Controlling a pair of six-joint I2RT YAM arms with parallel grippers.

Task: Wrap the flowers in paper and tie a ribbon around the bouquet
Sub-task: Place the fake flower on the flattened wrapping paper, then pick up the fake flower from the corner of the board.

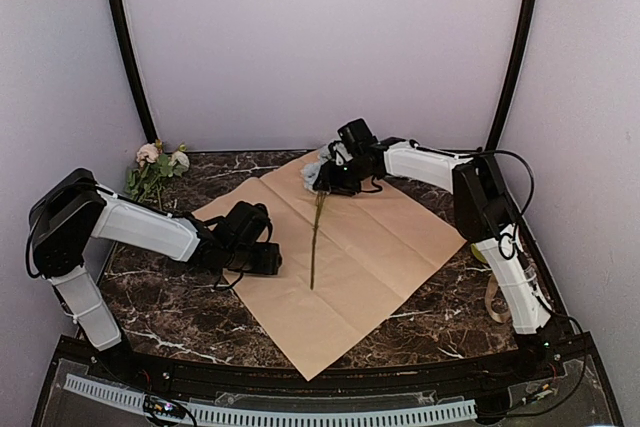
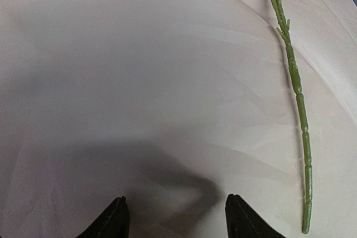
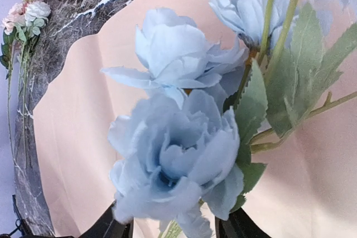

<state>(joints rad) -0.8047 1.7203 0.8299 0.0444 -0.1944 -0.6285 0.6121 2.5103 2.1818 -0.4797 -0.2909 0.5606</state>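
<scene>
Blue blooms [image 3: 173, 160] are lying on the tan paper [image 1: 350, 257] between the right gripper's [image 3: 174, 226] spread fingers [image 3: 111, 231], the left gripper [image 2: 175, 215], jaws apart, is hovering low beside their stem [image 2: 301, 115], and pink-and-white flowers [image 1: 155, 169] are resting in the table's [image 1: 180, 312] far-left corner.

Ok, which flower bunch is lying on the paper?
The blue bunch, its stem stretched across the tan paper. The pink and white bunch lies off it, on the marble table at the far left.
</scene>
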